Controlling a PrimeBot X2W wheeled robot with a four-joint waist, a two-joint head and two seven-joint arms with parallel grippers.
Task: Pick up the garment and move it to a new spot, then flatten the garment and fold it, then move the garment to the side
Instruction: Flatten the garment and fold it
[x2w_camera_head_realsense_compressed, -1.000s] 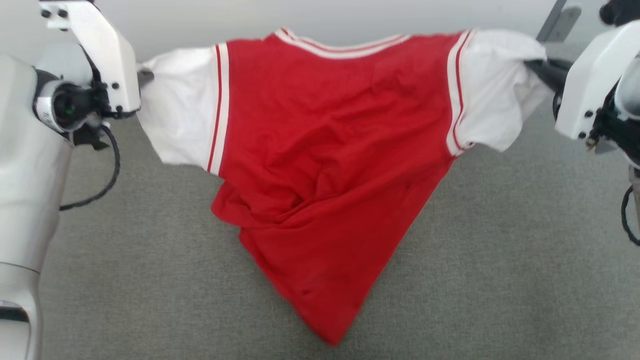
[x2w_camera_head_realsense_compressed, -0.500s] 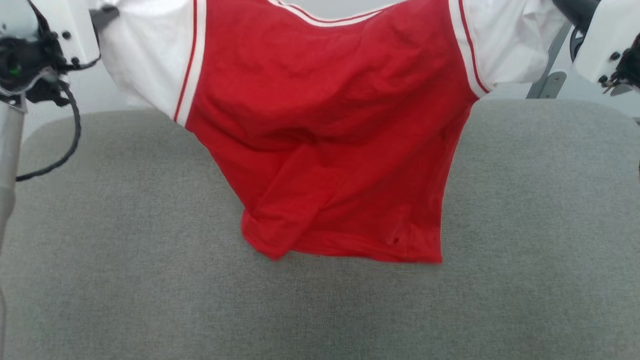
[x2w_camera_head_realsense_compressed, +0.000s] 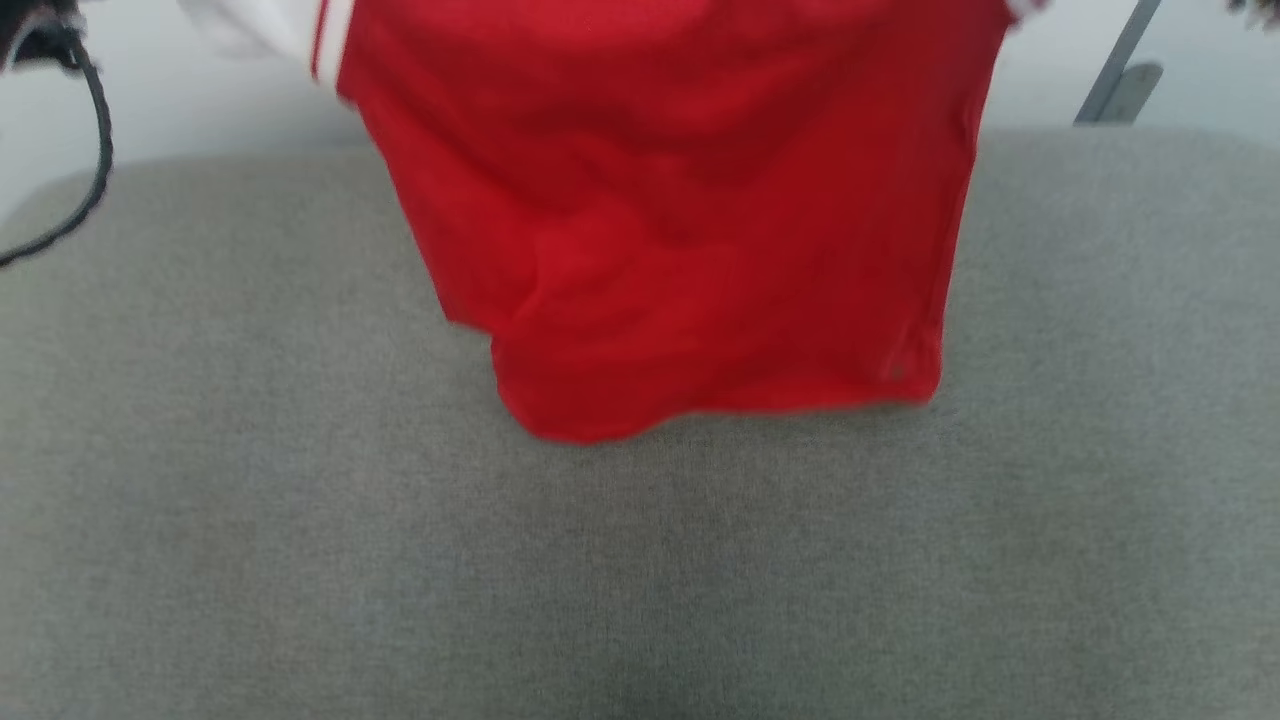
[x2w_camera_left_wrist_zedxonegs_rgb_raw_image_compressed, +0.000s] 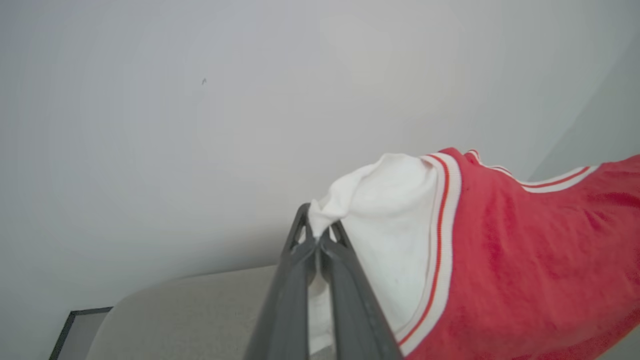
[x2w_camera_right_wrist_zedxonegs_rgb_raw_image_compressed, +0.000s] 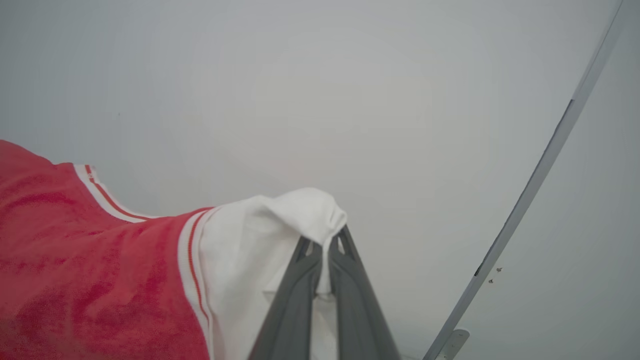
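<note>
Head view: one garment (x2w_camera_head_realsense_compressed: 680, 230) noted hanging over grey surface (x2w_camera_head_realsense_compressed: 640, 580). Two grippers counted: left gripper (x2w_camera_left_wrist_zedxonegs_rgb_raw_image_compressed: 317, 240), right gripper (x2w_camera_right_wrist_zedxonegs_rgb_raw_image_compressed: 325, 245), each clamped on white sleeve (x2w_camera_left_wrist_zedxonegs_rgb_raw_image_compressed: 385, 225). Hem, earlier pointed, now roughly level.

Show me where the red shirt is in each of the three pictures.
Head view: shirt hangs from top centre over the grey cushion.
Left wrist view: shirt at lower right, sleeve pinched by the left gripper.
Right wrist view: shirt at lower left, sleeve pinched by the right gripper.
Shared landmark: striped trim by the sleeve.
</note>
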